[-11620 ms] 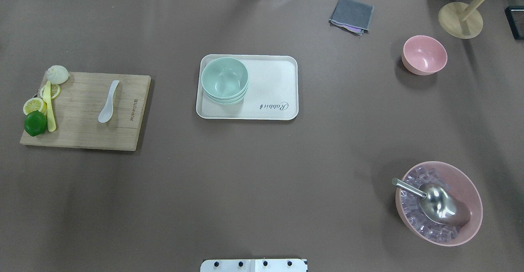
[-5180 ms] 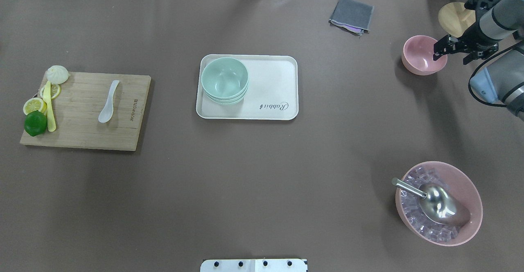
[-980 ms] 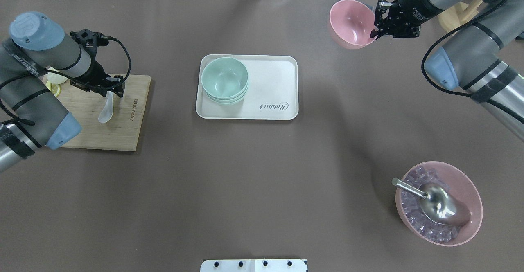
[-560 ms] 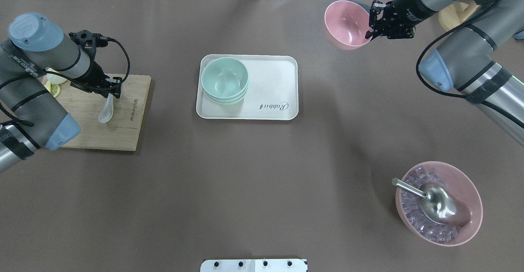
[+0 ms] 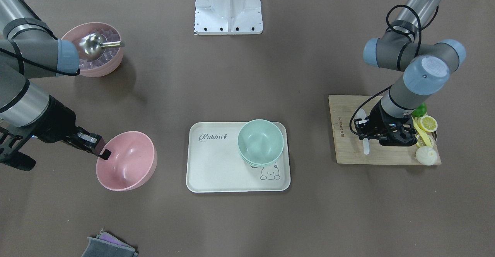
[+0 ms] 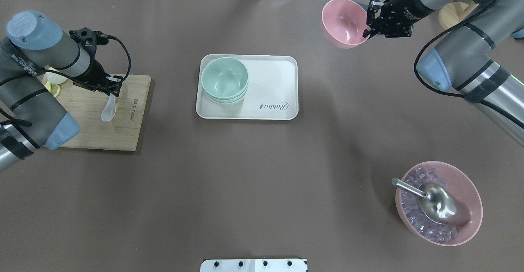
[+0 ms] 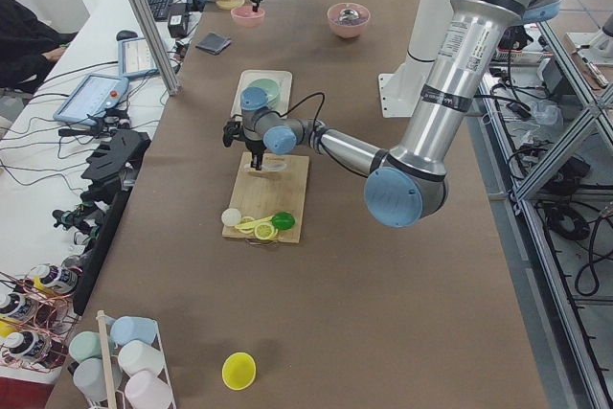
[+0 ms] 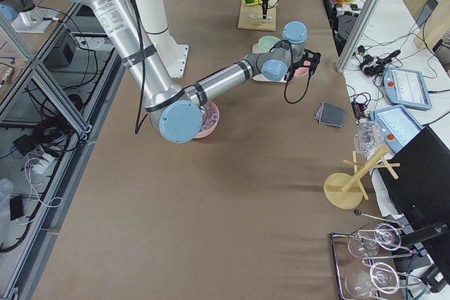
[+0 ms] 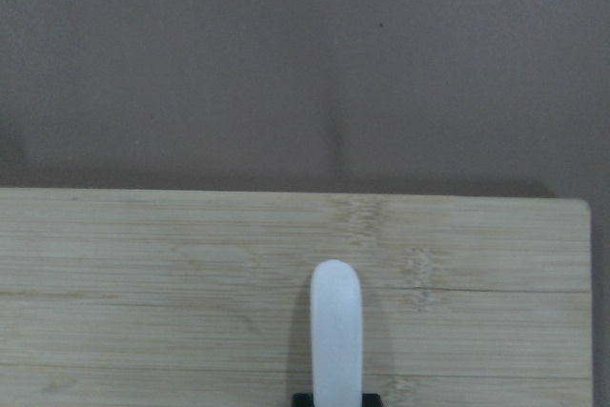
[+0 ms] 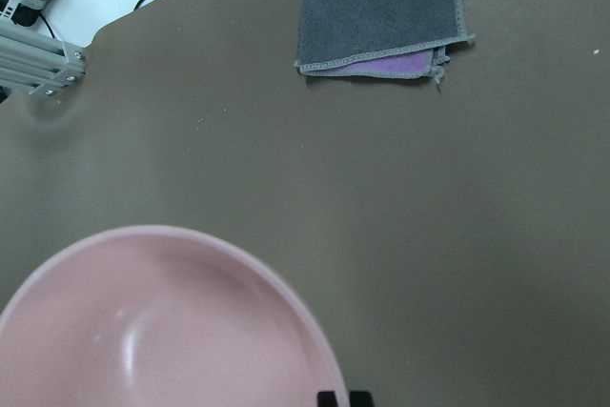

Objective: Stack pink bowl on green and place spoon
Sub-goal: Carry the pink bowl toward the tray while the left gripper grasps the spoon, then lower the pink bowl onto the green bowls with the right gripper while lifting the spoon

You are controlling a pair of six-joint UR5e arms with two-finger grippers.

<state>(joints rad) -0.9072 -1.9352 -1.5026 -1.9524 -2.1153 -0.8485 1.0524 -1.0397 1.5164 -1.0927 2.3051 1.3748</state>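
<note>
1. The right gripper [image 6: 368,27] is clamped on the rim of the pink bowl [image 6: 343,21]. It holds the bowl tilted, in the air over the far right of the bench [image 6: 262,182]. Compared with a second ago, the bowl has drifted a little left, toward the tray [image 6: 274,79].
2. The bowl is well on its way to the stack but not there yet. It remains well apart from the green bowl [image 6: 224,79], the top one of the nested stack at the tray's left end.
3. At the left, the left gripper [image 6: 112,93] is closed on the handle of the white spoon [image 6: 108,110], over the cutting board [image 6: 127,135]. The spoon has shifted slightly since half a second ago, so the lift seems to be just starting. Whether it is fully off the board cannot be told.
4. Both grasps look done. What remains is setting the pink bowl into the green one, then placing the spoon.
5. Also around: a grey cloth [image 10: 381,7] lies on the bench beyond the carried bowl. A larger pink bowl [image 6: 478,206] with clear cubes and a steel scoop [image 6: 438,200] sits near right. Lemon slices [image 5: 428,123] lie on the board's far-left part.
6. Likely hindrances: the bowl hangs tilted from one side of its rim and needs levelling before it nests. Both arms are also heading for the same stack, so the spoon should wait.
</note>
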